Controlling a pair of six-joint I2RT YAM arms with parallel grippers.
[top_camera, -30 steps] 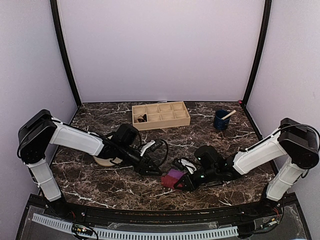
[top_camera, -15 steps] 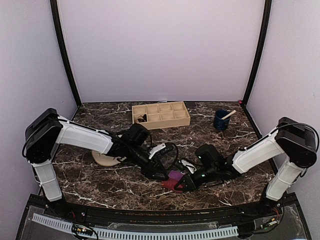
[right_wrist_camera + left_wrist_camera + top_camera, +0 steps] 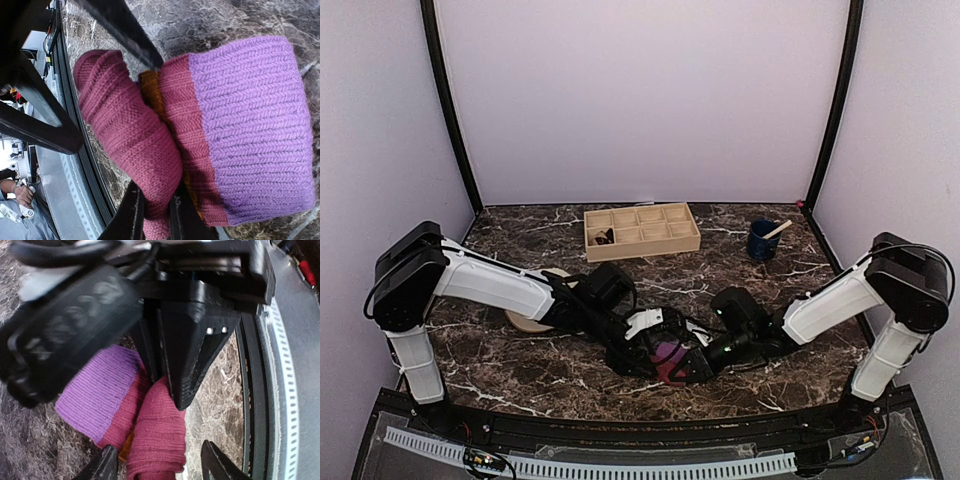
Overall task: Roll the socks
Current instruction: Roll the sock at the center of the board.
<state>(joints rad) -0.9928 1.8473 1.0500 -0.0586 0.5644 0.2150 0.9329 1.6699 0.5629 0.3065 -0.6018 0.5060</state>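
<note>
Purple-magenta sock (image 3: 240, 130), partly rolled, on tabletop (image 3: 540, 375). Right tool (image 3: 157, 215) — clamped on its magenta fold, seemingly holding the roll tight. Left tool (image 3: 160, 465) — spread wide, straddling it.

Knitted sock (image 3: 240, 125), magenta with a lilac cuff and an orange sliver, lies partly rolled on the marble tabletop (image 3: 520, 370), near its front edge

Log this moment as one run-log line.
stage: rolling sock | left jaws: open, astride magenta-purple sock | right jaws: shut on its folded magenta end | sock: on marble table near front edge
</note>
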